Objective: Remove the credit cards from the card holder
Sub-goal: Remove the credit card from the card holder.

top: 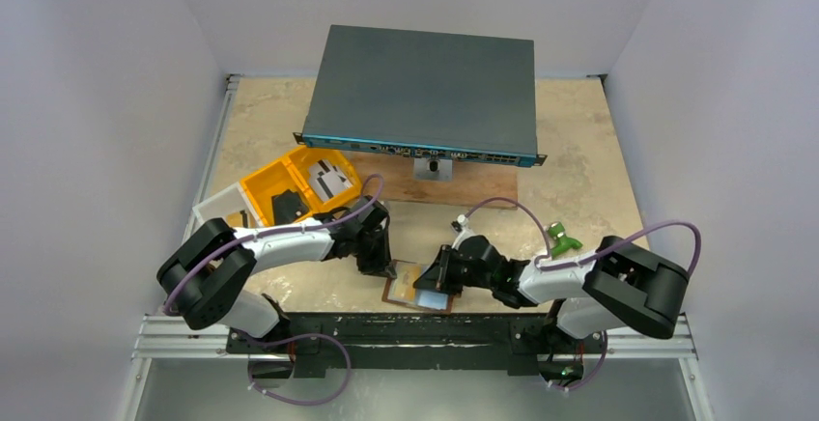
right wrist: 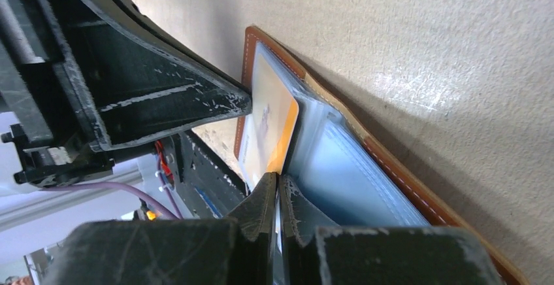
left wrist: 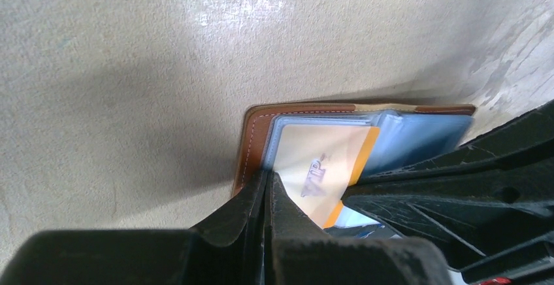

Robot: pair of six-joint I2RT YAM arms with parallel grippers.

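Card holder [top: 404, 288]: brown leather with a stitched edge, lying opened on the table [top: 579, 180] between the tips of the two grippers. Its pale grey-blue clear pockets [left wrist: 418, 134] face up.

Credit card [left wrist: 320, 161]: cream with an orange border and a small printed mark. We find it on top of the pockets, just ahead of both pairs of fingertips. We cannot tell whether one end still sits in a sleeve.

Left gripper [top: 377, 266]: we list it as closed, its fingers pressed together with nothing between them. The tips touch the near edge of the card holder, at the corner of the credit card.

Right gripper [right wrist: 277, 184]: also closed. Its tips meet at the card's lower edge, over the pockets. We cannot tell whether the card is actually pinched.

Yellow tray [top: 259, 187]: beyond the left gripper and well apart from it. We note a white-grey card [top: 331, 178] with dark marks and a black card [top: 288, 207] inside it.

Clear box [top: 214, 210]: touching the tray's outer side.

Network switch [top: 425, 93]: a dark flat unit far ahead of both grippers, held up above a wooden board [top: 473, 189] by a metal stand.
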